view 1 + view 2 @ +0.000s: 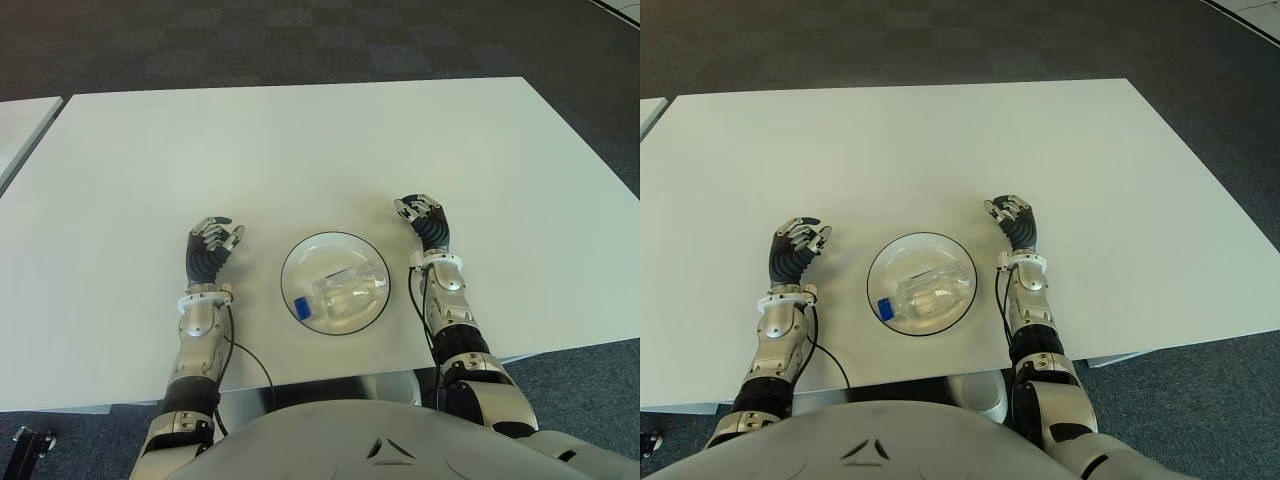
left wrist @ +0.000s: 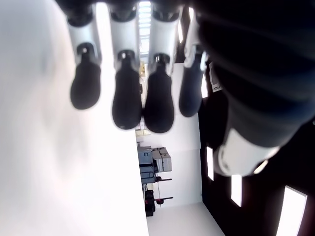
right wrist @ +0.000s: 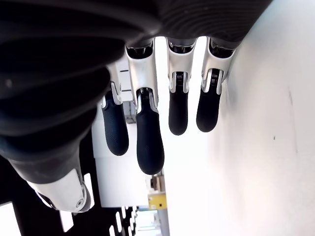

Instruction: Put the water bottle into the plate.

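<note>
A clear plastic water bottle (image 1: 341,296) with a blue cap lies on its side inside the round glass plate (image 1: 300,262) near the table's front edge. My left hand (image 1: 212,243) shows to the left of the plate, fingers relaxed and holding nothing. To the right of the plate is my right hand (image 1: 420,218), also relaxed and empty. In the left wrist view the fingertips (image 2: 127,101) hang loose beside the white table. The right wrist view shows its fingertips (image 3: 149,147) spread with nothing between them.
The white table (image 1: 300,150) stretches far ahead of both hands. A second white table edge (image 1: 20,125) shows at the far left. Dark carpet (image 1: 300,40) lies beyond the table.
</note>
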`<state>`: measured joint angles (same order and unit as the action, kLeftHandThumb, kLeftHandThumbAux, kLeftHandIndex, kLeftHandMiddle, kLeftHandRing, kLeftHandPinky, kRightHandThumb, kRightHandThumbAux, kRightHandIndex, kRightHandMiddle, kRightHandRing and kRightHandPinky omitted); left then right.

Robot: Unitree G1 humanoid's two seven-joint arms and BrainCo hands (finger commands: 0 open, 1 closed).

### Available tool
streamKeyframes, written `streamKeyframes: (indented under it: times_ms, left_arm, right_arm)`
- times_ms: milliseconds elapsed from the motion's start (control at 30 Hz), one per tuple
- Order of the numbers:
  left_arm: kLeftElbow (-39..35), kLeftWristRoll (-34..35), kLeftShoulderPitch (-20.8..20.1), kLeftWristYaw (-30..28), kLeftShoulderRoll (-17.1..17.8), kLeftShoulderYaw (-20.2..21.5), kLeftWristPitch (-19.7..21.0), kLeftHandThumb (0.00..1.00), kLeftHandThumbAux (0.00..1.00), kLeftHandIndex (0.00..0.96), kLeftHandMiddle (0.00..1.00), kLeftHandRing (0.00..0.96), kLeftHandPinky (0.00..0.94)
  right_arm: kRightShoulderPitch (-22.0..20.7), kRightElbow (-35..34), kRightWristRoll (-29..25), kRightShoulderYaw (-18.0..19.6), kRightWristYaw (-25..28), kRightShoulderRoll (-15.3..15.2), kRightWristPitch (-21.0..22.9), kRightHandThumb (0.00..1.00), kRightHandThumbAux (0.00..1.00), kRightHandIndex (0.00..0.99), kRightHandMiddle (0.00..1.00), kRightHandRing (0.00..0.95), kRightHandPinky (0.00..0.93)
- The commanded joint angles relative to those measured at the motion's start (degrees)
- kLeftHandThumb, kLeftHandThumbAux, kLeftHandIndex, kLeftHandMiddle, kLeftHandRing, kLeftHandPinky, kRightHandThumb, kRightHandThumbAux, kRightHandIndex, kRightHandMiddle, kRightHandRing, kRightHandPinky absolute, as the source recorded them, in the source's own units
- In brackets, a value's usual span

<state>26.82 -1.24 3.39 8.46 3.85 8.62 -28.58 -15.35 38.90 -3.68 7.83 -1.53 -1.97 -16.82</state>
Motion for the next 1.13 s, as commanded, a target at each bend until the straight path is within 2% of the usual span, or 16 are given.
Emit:
streamKeyframes:
  times_ms: [33,567,900,1133]
  left_arm:
    - [0.2,-0.3,0.0,0.6,-0.3,0.1,1.2,0.709,0.714,0.437,0.701,0.69,0.687]
    - [0.9,0.1,-0.5,0.1,-0.1,0.1,3.6,0.71,0.713,0.437,0.703,0.691,0.675]
    - [2.4,0.3,-1.0,-0.3,0.1,0.2,3.0,0.71,0.713,0.436,0.695,0.682,0.662]
    - [3.0,0.4,-1.1,-0.3,0.0,0.3,2.2,0.71,0.713,0.436,0.682,0.67,0.647]
  right_arm:
    - [2.0,2.0,-0.4,0.2,-0.2,0.6,3.6,0.71,0.728,0.438,0.673,0.652,0.648]
    - [2.0,2.1,-0.2,0.2,0.0,0.3,3.2,0.709,0.729,0.438,0.678,0.659,0.658]
    - [2.2,2.1,1.0,-0.6,0.1,-0.6,3.0,0.709,0.729,0.438,0.68,0.663,0.662]
    - [3.1,1.9,4.9,-3.3,0.6,-3.0,-1.1,0.71,0.728,0.439,0.684,0.669,0.663]
